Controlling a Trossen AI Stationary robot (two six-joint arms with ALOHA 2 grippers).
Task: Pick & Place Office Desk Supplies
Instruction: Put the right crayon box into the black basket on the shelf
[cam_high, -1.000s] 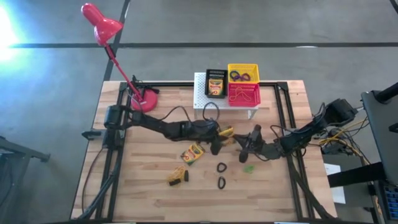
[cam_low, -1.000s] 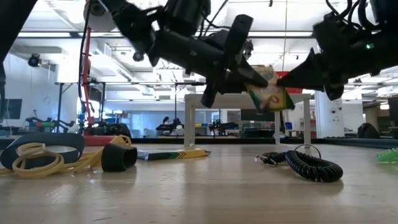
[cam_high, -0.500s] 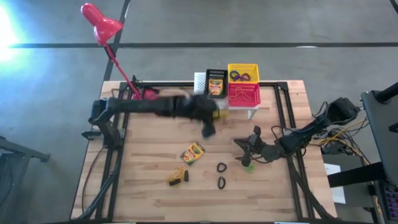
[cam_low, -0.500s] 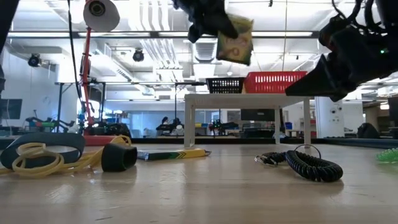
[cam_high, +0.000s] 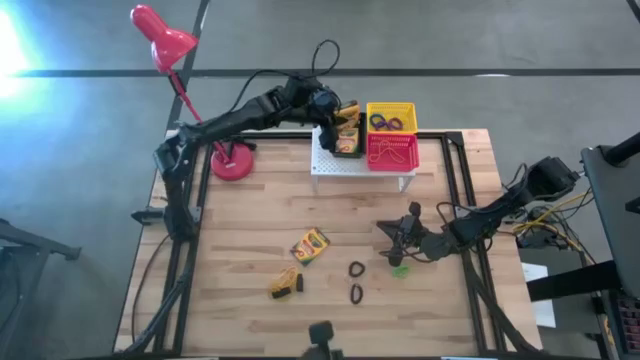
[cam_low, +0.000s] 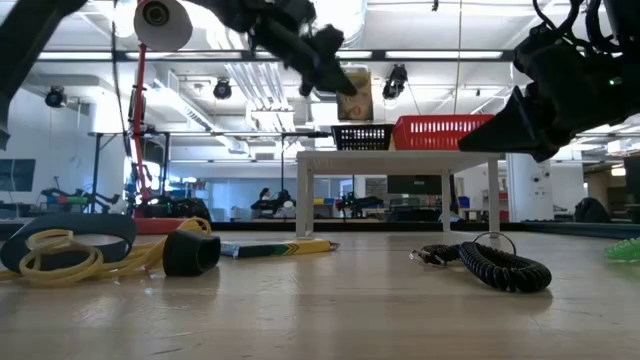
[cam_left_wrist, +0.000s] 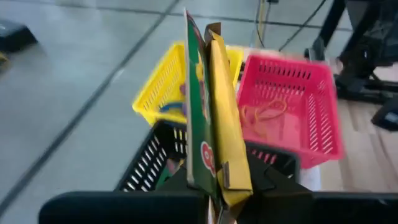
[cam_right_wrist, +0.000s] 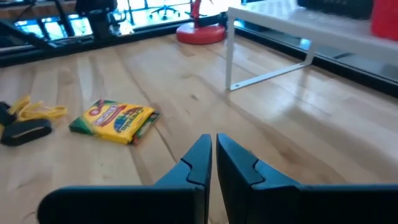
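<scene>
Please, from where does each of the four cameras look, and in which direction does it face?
High: above the table, facing straight down; both arms show.
Low: at tabletop height, facing level across to the white stand; arms enter from above.
Left wrist: on the left gripper, facing the black basket; fingers pinch a crayon box.
Right wrist: on the right gripper, facing along the table; shut fingers show.
Shared: high and right wrist both see the lying crayon box.

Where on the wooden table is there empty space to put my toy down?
The left side of the wooden table is bare, between the red lamp base and the yellow rubber-band tangle. The front right corner is bare too. The middle is crowded: a crayon box, black rings and the right tool.
</scene>
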